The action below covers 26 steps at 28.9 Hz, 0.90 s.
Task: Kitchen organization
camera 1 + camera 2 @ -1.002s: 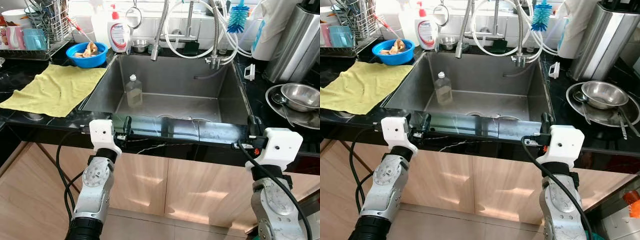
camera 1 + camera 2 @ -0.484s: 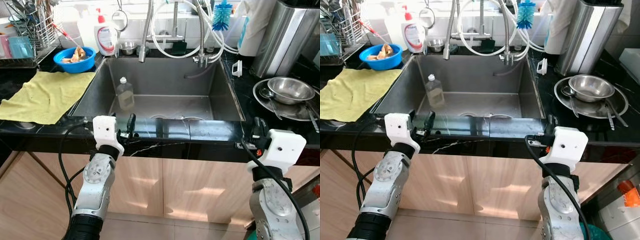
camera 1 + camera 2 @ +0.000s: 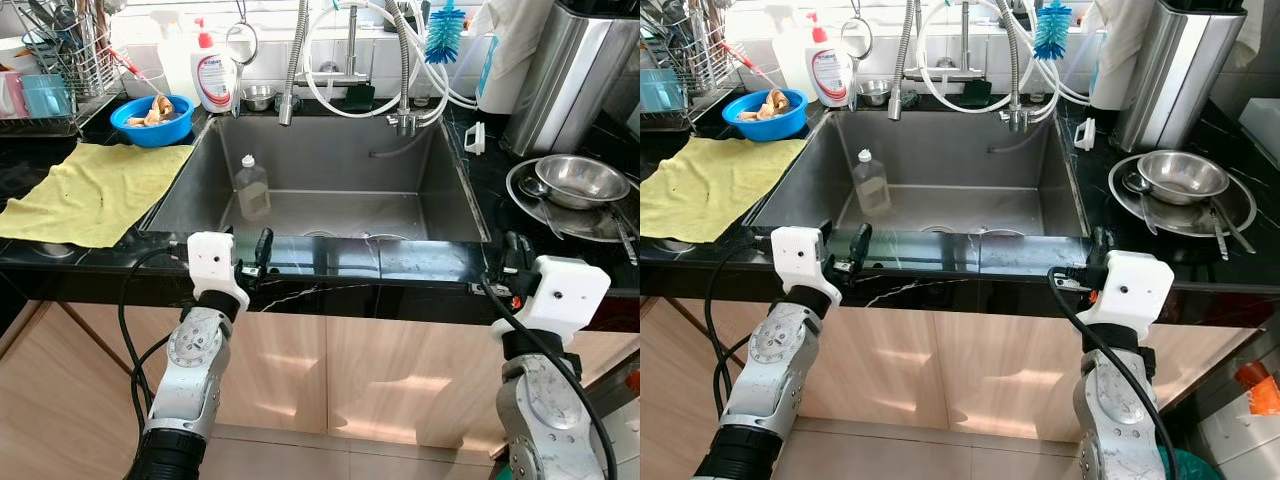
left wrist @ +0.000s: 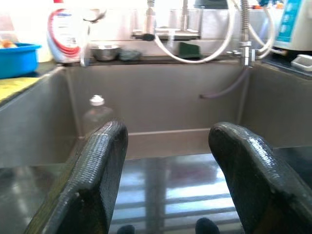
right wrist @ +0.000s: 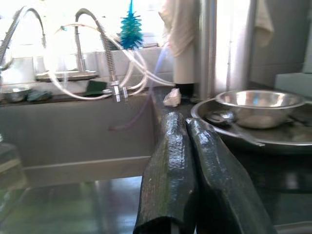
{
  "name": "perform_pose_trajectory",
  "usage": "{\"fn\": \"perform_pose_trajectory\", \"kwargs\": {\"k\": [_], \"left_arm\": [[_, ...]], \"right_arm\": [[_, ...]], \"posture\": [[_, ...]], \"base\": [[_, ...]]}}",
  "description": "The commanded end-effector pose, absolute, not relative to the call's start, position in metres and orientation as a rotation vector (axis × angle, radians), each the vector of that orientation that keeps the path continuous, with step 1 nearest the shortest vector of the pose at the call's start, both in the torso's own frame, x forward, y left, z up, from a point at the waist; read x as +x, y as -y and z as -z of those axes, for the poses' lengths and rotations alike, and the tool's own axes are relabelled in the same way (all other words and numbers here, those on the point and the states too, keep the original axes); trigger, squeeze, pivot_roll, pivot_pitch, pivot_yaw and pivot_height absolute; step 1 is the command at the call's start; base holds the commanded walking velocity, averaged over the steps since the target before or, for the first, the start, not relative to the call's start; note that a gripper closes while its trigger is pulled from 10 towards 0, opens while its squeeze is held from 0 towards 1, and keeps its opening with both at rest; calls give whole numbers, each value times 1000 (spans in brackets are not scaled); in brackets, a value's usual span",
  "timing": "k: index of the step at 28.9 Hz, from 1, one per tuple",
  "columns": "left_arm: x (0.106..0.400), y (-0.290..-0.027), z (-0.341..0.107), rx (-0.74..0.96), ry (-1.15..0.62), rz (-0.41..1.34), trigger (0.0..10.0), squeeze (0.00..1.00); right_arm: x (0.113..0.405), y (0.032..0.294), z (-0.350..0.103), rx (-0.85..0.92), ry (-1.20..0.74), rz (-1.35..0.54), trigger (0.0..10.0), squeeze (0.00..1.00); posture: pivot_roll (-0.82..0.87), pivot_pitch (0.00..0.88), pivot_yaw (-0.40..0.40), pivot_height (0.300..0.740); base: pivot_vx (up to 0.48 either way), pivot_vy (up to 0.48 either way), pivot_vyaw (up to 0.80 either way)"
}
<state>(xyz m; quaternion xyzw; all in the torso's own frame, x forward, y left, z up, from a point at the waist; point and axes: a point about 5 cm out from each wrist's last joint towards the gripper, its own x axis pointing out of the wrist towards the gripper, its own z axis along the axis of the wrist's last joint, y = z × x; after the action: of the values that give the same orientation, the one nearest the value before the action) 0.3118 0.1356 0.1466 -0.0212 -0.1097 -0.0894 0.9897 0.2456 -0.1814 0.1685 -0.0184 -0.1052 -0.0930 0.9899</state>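
- Head camera up high, tilted down and forward over the counter edge: both eyes take in the whole steel sink (image 3: 330, 190), the yellow cloth (image 3: 95, 190) to the left, the steel bowl (image 3: 1180, 175) to the right, cabinet fronts below.
- Right eye sits a touch to the side, so everything slides leftward against the left eye.
- Left wrist camera low at the counter lip, looking between its spread fingers (image 4: 92, 180) across the basin to the clear bottle (image 4: 96, 117) and faucet hoses.
- Right wrist camera equally low, facing past its closed fingers (image 5: 170, 170); bowl close by, blue brush farther back.
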Motion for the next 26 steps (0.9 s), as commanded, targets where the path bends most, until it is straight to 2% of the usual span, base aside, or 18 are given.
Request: {"fn": "perform_pose_trajectory", "kwargs": {"k": [1, 15, 26], "left_arm": [[310, -139, -148, -38, 223, 173, 10000, 0], [310, -139, -153, -46, 243, 169, 10000, 0], [308, -137, -153, -51, 245, 175, 10000, 0]], "right_arm": [[244, 178, -175, -34, 244, 175, 10000, 0], [244, 175, -175, -27, 240, 164, 10000, 0], [245, 171, -174, -25, 238, 152, 10000, 0]], "posture": [[-167, 0, 52, 740], [-160, 0, 50, 740], [-159, 0, 50, 740]], "base": [[0, 0, 0], [0, 0, 0], [247, 0, 0]]}}
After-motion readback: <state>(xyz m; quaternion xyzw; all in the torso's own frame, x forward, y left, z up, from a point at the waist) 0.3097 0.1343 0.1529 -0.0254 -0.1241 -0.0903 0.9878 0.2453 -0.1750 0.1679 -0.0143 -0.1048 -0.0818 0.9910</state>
